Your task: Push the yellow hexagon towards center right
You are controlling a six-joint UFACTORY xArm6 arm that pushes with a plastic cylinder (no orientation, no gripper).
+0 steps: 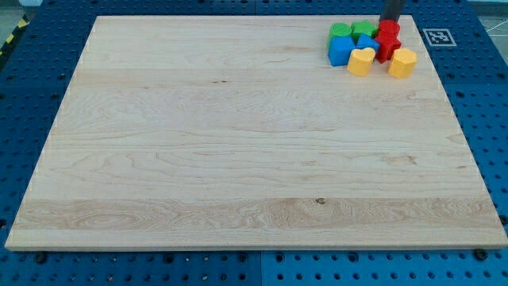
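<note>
While behind red block point(388, 30), my tip point(391, 21)

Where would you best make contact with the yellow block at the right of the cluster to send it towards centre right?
No hand here, so I push. I would set my tip, now at the cluster's top by the red block, against the yellow hexagon's upper face and push towards the view's bottom; that side is free.

A single camera looks down at a slant from beyond the view's bottom edge of the wooden board point(238, 143), facing toward its far edge. It stands far enough back to take in almost the whole board, with blue pegboard point(32, 79) around it.
</note>
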